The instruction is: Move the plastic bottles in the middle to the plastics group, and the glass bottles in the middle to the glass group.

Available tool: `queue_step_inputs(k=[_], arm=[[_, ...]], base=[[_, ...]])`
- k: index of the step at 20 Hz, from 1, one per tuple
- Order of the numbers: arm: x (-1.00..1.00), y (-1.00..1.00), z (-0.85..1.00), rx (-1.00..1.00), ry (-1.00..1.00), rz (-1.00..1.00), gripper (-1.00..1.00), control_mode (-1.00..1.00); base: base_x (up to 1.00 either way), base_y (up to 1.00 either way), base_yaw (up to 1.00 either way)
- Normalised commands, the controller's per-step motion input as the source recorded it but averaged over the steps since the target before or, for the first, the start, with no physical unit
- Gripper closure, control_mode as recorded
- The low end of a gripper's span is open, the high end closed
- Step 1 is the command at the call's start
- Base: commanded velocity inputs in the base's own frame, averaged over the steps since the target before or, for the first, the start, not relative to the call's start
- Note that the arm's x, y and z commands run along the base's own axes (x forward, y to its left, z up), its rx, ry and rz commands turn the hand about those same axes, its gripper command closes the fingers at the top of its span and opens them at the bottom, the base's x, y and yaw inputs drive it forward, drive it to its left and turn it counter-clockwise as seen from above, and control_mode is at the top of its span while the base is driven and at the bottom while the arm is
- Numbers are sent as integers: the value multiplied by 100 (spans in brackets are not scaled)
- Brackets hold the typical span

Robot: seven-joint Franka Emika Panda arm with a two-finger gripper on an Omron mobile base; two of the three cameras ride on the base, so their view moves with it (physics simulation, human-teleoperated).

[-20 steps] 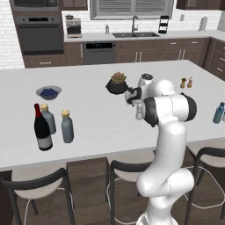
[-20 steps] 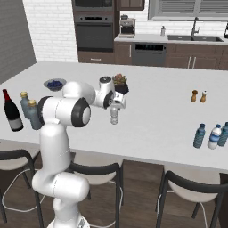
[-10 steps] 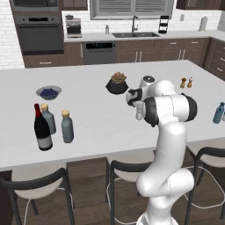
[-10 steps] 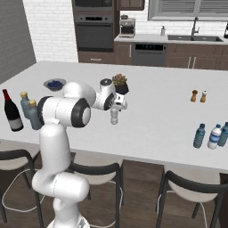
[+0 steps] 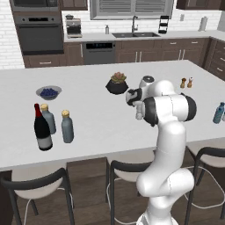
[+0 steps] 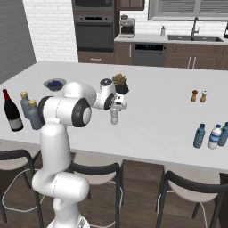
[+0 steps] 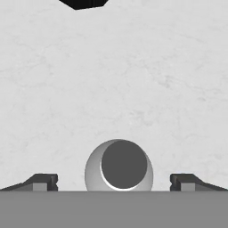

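Hovering over a grey bottle (image 7: 119,167) standing mid-worktop (image 7: 133,67), gripper (image 6: 115,107) pointing straight down, jaws spread wide to either side of its cap, touching nothing. Sitting just beyond: a dark potted plant (image 6: 120,83). Standing at the worktop's left end: the glass group (image 5: 44,127).

No readable text, labels or numbers anywhere.
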Motion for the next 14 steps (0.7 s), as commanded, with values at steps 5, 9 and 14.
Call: queue_step_inputs(k=[5, 9, 14], arm=[[9, 0, -1, 0, -1, 0, -100, -100], [1, 0, 0, 0, 0, 0, 100, -100], [-3, 0, 0, 0, 0, 0, 100, -100]], base=[[0, 0, 0], [0, 0, 0], [0, 0, 0]])
